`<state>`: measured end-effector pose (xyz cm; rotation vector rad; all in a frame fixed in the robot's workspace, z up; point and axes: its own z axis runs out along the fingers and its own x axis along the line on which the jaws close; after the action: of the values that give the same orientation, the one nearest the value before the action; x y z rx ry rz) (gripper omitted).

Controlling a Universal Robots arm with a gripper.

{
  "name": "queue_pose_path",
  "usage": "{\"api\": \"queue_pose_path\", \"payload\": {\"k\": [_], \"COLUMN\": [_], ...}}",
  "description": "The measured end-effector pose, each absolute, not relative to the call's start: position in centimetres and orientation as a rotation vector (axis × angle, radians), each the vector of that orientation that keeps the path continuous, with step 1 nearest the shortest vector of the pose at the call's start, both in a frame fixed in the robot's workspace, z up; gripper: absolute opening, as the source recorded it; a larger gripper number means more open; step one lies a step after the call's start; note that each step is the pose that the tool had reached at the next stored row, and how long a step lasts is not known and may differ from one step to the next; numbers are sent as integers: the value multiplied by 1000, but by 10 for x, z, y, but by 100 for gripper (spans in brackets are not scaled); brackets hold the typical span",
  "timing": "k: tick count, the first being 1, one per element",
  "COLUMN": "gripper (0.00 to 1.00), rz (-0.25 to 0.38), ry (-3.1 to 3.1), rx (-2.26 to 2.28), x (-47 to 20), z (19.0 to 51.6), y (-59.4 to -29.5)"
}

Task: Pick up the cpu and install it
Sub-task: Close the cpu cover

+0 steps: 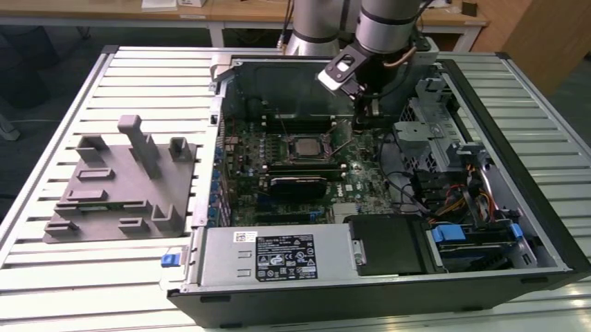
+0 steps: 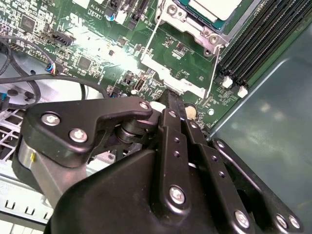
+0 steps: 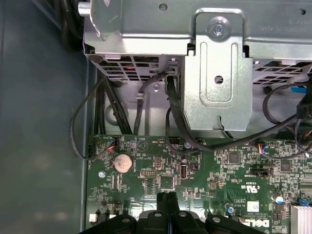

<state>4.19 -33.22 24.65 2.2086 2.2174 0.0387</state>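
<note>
Looking at how things sit, I'd say the pick-up part is done. The cpu (image 1: pixel 305 146) lies flat in the motherboard socket (image 1: pixel 325 148), pale silver top up, and you can catch its corner inside the socket frame in the second wrist view (image 2: pixel 217 7).

The gripper (image 1: pixel 367 122) hangs just beside the socket, on the side away from the grey fixture (image 1: pixel 120 187), which lies well apart from the socket, outside the case. Its fingers (image 3: pixel 165 202) are pinched together with nothing between them, tips low over the board.

The thin wire lever (image 2: pixel 152 39) and its pale plate (image 2: pixel 165 78) look swung out from the socket toward the fingertips, so my guess is the chip is seated but not clamped down. Whatever's left calls for a small, careful push on that springy wire, without bumping the chip or the black memory slots (image 2: pixel 253 34) right next to the socket.

Writing-wise: a black-and-white sticker (image 1: pixel 284 256) on the power supply, well away from the socket. There's also white silkscreen lettering and compliance marks on the board (image 3: pixel 253 187). Not reading any of it off.
</note>
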Motion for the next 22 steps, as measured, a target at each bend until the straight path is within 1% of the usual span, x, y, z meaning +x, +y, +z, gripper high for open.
{"api": "queue_pose_path", "payload": {"k": [22], "gripper": [11], "rz": [39], "ry": [2217], "rx": [2209], "x": [27], "z": [244], "y": [-332]}}
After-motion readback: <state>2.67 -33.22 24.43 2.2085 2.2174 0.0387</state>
